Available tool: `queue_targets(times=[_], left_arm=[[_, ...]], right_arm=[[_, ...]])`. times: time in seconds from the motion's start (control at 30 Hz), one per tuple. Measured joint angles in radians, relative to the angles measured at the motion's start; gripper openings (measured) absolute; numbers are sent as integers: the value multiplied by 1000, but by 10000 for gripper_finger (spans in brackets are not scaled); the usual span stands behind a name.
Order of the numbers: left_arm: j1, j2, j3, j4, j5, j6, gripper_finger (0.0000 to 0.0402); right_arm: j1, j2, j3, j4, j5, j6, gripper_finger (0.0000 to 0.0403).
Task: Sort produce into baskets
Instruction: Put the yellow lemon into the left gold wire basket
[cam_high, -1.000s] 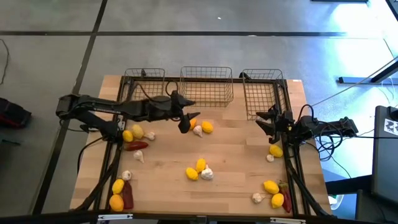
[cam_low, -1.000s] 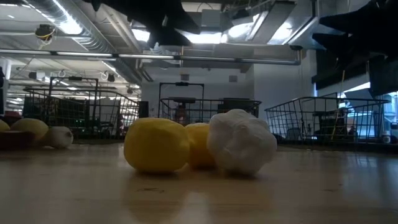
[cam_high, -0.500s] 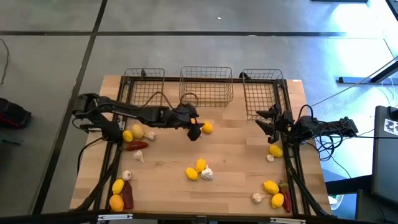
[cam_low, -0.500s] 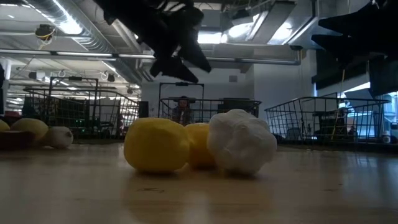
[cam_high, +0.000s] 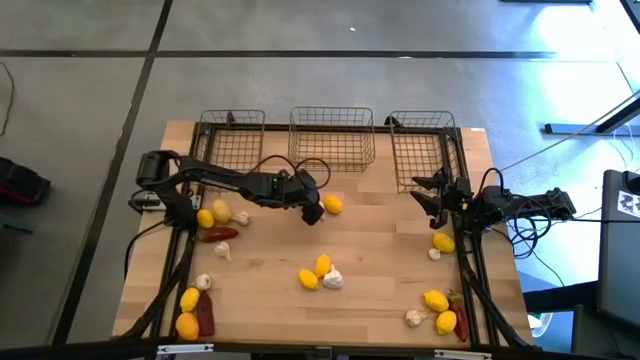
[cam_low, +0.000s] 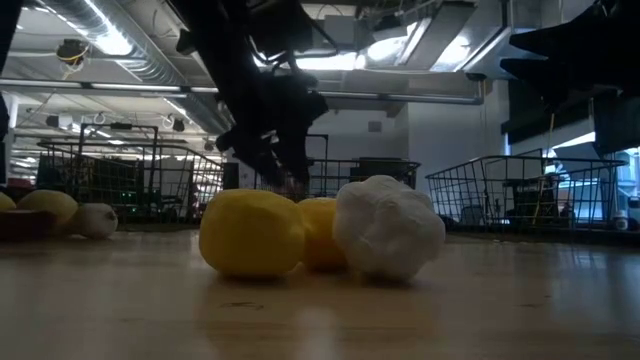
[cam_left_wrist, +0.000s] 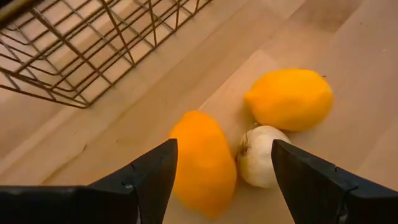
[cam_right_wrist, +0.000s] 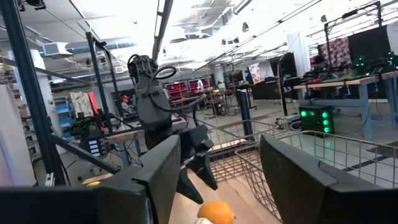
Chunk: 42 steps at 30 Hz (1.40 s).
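baskets (cam_high: 331, 109) 3 | lemons (cam_high: 443, 242) 11 | garlic bulbs (cam_high: 332, 281) 7 | chili peppers (cam_high: 220, 234) 3

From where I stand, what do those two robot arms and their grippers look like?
Both are dark, slim, jointed arms with looping black cables. The left gripper and right gripper each end in two flat, tapering dark fingers.

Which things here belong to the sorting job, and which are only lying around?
Job:
- lemons
- garlic
- chili peppers
- three baskets
- left gripper, open over a lemon and a garlic bulb
- right gripper, open, waiting near the right basket

Not the job:
- table
- cables beside the table
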Motion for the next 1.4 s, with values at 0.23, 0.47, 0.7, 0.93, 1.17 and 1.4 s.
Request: queue_targets(times=[0.23, 0.47, 0.7, 0.93, 1.17, 1.4], left_arm=[[21, 37, 0, -10, 0, -1, 255], [46, 87, 0, -17, 67, 3, 255], [64, 130, 0, -24, 83, 38, 251], [63, 129, 0, -21, 83, 94, 203], [26, 45, 0, -80, 76, 94, 204], [-43, -158, 0, -107, -3, 122, 212]], right_arm=[[0, 0, 0, -1, 0, 0, 218], [0, 0, 1, -2, 0, 0, 218], [0, 0, 1, -8, 2, 0, 218], [0, 0, 2, -33, 19, -1, 218], [0, 0, 2, -2, 38, 8, 218], [0, 0, 2, 12, 64, 9, 218]])
